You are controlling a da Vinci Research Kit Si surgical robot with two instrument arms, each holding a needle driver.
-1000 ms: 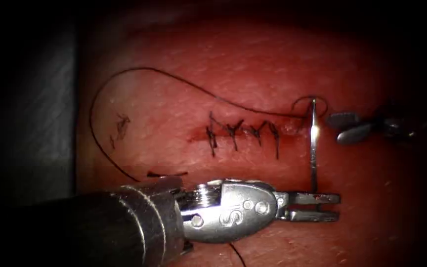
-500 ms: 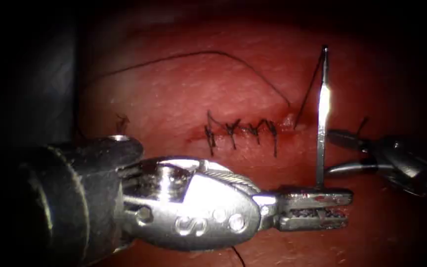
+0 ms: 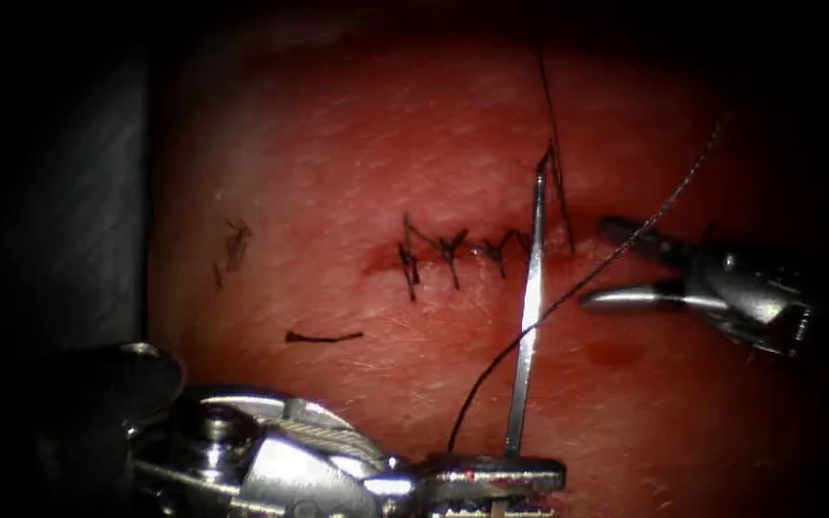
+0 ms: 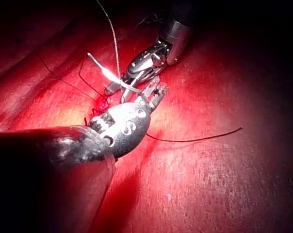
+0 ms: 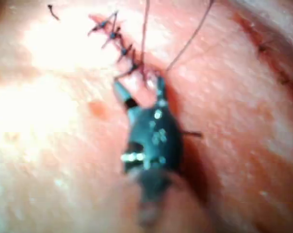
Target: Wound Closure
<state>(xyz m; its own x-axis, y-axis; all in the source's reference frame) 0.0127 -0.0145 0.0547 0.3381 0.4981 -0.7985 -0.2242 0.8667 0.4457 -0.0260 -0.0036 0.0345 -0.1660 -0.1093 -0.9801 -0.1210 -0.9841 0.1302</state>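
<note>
Endoscope view: left tool [image 3: 558,487] has its fingers clamped on the needle [image 3: 528,317], gripped close to the end away from the thread. The rest of the needle rises free from the fingers, clear of the tissue [image 3: 338,173], not in it, and its far end tops out just short of the right end of the cut [image 3: 386,261]. Thread [image 3: 578,283] leaves that far end: one strand drops to the tissue beside the last of the stitches [image 3: 462,251], and another long strand starts next to the left fingers, crosses in front of the needle and runs over the right tool's upper finger [image 3: 640,238]. Right tool [image 3: 599,264] has fingers spread wide and seems to hold nothing, sitting just right of the cut's right end, with the needle between it and the stitches. A cut end of thread [image 3: 323,337] lies loose on the tissue, well off from both tools. Left wrist view: left tool [image 4: 156,92] grips the needle [image 4: 105,73], with the right tool's fingers just beyond. Right wrist view: right tool [image 5: 139,90] is spread, close to the stitches [image 5: 115,36]. Judgement: the grip should stay firm so the needle does not swivel. The thread should stay slack enough not to drag on the stitches. The strand over the right finger looks like a snag risk.
</note>
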